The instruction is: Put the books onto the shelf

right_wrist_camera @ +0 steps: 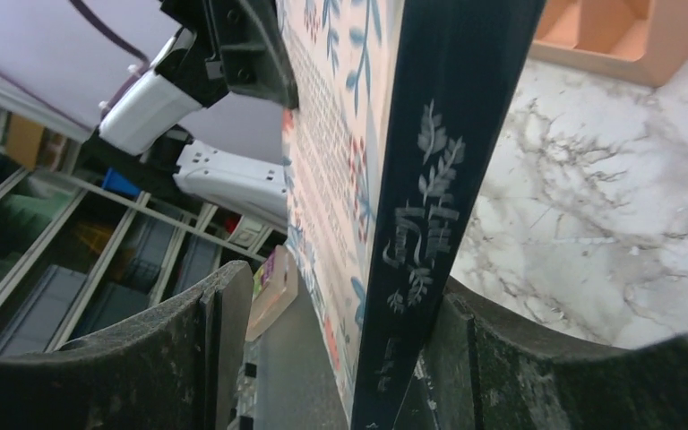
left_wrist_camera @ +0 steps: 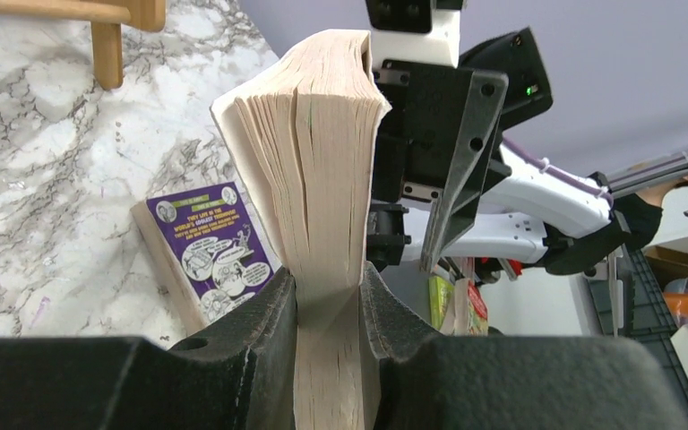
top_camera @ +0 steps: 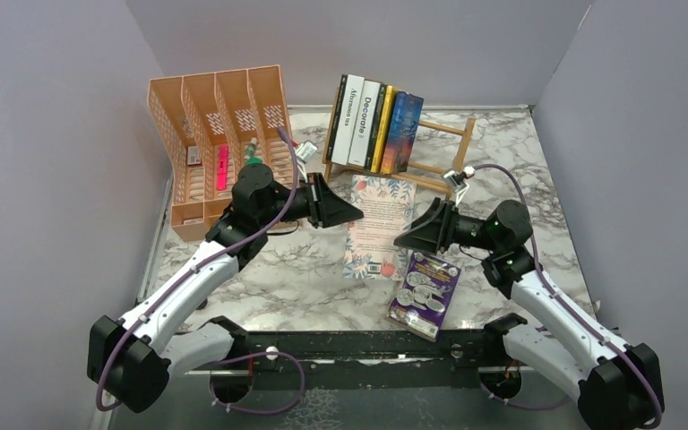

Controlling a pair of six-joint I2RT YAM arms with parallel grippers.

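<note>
The left gripper clamps the floral book by its pages; the right gripper straddles the spine, jaws parted wider than the book.

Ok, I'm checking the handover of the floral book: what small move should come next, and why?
Probably close the right claw on the spine of the floral book: its jaws straddle it with a gap on one side, while the left claw alone pinches the page edge. The shelf has room right of the upright books.

Books on shelf, right of organiser
</note>
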